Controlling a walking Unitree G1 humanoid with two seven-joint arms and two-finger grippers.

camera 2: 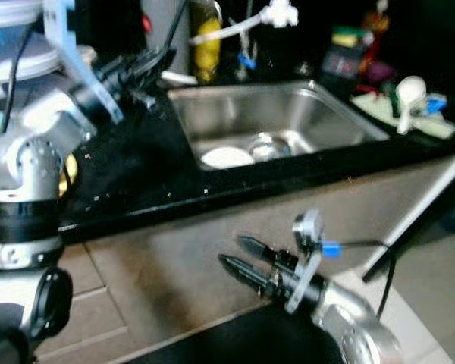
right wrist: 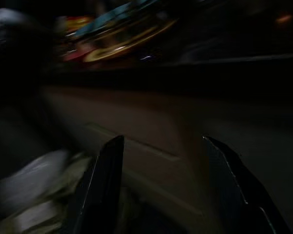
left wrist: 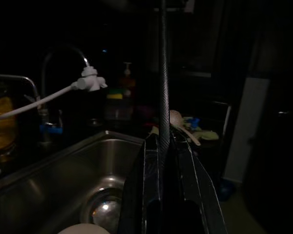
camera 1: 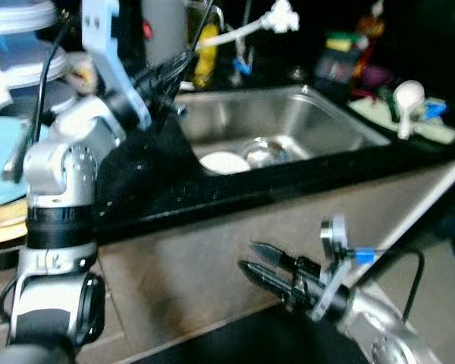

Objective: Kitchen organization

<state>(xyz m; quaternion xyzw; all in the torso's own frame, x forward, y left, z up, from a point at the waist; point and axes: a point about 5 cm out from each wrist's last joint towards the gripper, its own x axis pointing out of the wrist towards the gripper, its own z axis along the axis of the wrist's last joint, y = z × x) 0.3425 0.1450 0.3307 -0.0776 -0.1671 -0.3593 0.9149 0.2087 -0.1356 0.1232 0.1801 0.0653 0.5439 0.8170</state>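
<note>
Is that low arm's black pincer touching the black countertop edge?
Apart. In the left eye view, the right gripper hangs below the black countertop, with bare tan cabinet front between them.

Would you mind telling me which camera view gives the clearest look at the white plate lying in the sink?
The left eye view shows the white plate best, lit and nearly whole on the sink floor beside the drain. The right eye view shows it much the same, slightly smaller. The left wrist view catches just its dim rim. The right wrist view faces the cabinet front.

L gripper [camera 1: 167, 76] raised at sink [camera 1: 318, 121] edge, white plate [camera 1: 224, 162] inside, R gripper [camera 1: 250, 256] low by cabinet front [camera 1: 197, 258]
</note>
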